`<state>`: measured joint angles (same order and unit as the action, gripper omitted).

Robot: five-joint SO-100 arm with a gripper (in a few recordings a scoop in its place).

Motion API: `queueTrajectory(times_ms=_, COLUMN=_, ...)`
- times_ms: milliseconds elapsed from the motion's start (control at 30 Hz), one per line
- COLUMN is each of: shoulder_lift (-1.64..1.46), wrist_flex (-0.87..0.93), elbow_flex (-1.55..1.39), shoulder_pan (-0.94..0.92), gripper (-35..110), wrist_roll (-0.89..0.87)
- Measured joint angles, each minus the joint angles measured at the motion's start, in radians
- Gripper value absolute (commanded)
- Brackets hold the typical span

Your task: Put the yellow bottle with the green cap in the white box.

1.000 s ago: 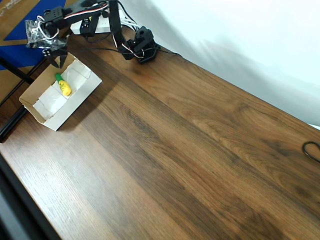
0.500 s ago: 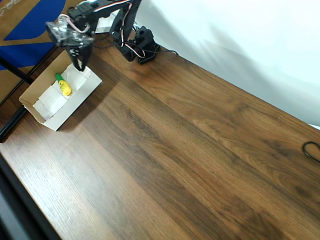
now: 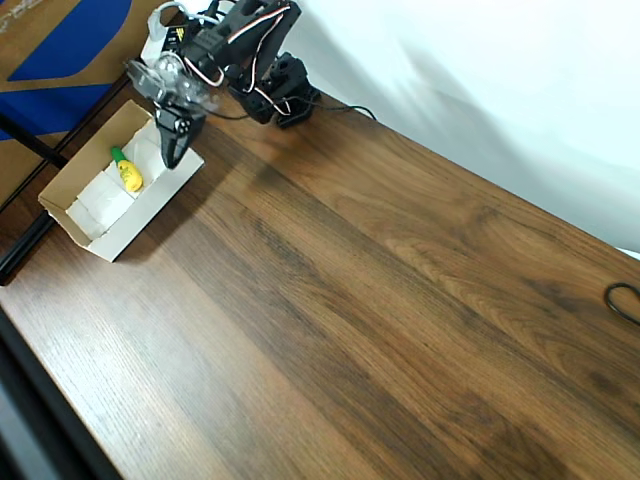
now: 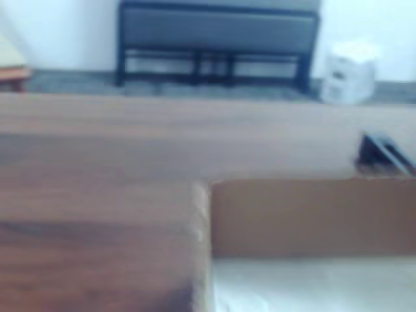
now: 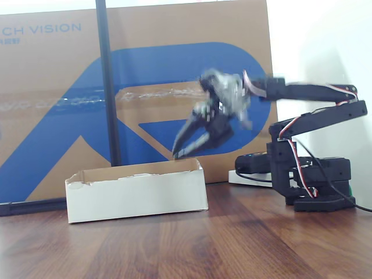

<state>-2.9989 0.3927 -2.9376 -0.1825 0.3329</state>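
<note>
One tool [image 3: 171, 154] on a black arm, tip pointing down over the end of the white box [image 3: 118, 236] nearest the arm's base [image 3: 287, 97]. Seen in the fixed view as a smear of motion blur [image 5: 178, 152], tip just above the box's rim [image 5: 136, 196], not touching it. Fingers pressed together. Nothing visible between the fingers.

Down-left of the tool in the overhead view, near but clearly apart from it: the yellow bottle with the green cap [image 3: 128, 175], lying on its side on the box's white floor, cap towards the picture's upper left, close to the box's long wall on that side. Hidden behind the box's near wall in the fixed view.

Below the tool in the wrist view, blurred: a brown cardboard wall of the box [image 4: 312, 218] and some of its white floor, with the wooden desk [image 4: 97, 247] alongside.

Behind the tool in the fixed view – a cardboard panel with blue print [image 5: 58, 116] and a black upright pole [image 5: 107, 81]. Well away from the tool, at the overhead view's right edge, a loop of black cable [image 3: 625, 300] on the desk.
</note>
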Motion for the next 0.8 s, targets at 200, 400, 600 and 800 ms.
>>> queueTrajectory(times_ms=200, shoulder_lift=-0.067, wrist_flex=-0.115, elbow_flex=-0.15, shoulder_pan=0.031, gripper=1, wrist_roll=0.044)
queueTrajectory(times_ms=400, shoulder_lift=-0.127, wrist_flex=-0.083, elbow_flex=-0.204, shoulder_pan=0.057, gripper=1, wrist_roll=0.035)
queueTrajectory(times_ms=600, shoulder_lift=-0.192, wrist_flex=0.031, elbow_flex=-0.219, shoulder_pan=0.078, gripper=0, wrist_roll=0.0)
queueTrajectory(times_ms=800, shoulder_lift=-0.295, wrist_flex=0.33, elbow_flex=-0.219, shoulder_pan=0.149, gripper=0, wrist_roll=-0.049)
